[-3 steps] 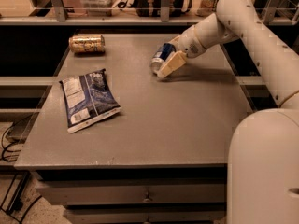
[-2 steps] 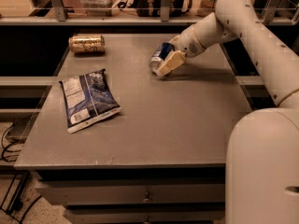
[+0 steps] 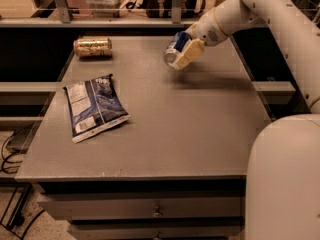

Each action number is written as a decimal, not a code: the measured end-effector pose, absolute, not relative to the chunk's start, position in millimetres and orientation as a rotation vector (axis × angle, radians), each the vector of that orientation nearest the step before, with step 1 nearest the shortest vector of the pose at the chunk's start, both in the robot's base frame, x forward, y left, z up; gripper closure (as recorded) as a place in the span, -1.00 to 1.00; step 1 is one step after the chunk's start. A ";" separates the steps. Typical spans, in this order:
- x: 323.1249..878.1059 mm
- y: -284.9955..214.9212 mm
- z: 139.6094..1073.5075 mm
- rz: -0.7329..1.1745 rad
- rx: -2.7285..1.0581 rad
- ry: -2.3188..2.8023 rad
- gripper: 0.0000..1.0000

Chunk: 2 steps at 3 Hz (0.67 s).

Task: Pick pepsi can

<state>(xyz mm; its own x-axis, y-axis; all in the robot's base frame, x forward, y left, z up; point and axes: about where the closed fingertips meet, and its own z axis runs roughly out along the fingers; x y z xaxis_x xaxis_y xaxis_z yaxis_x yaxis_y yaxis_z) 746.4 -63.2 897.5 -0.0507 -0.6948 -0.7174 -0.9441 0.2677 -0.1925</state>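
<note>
The pepsi can (image 3: pixel 173 48), blue with white markings and a silver top, is held tilted on its side in my gripper (image 3: pixel 182 51), above the grey table (image 3: pixel 175 129) at its far middle-right. The cream fingers (image 3: pixel 190 53) are closed around the can's body, and the silver top points to the lower left. A shadow lies on the table under and to the right of the can. My white arm reaches in from the upper right.
A gold can (image 3: pixel 92 47) lies on its side at the table's far left. A flat blue-and-white chip bag (image 3: pixel 95 106) lies at the left middle. My white base (image 3: pixel 285 179) fills the lower right. Shelves and rails stand behind the table.
The gripper has risen with the pepsi can, lifting it off the table surface. The gold can and chip bag have not moved.
</note>
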 end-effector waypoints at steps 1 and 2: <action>745.0 -80.2 954.9 0.296 -1.480 1.746 1.00; 733.2 -100.4 1021.7 0.128 -1.492 1.655 1.00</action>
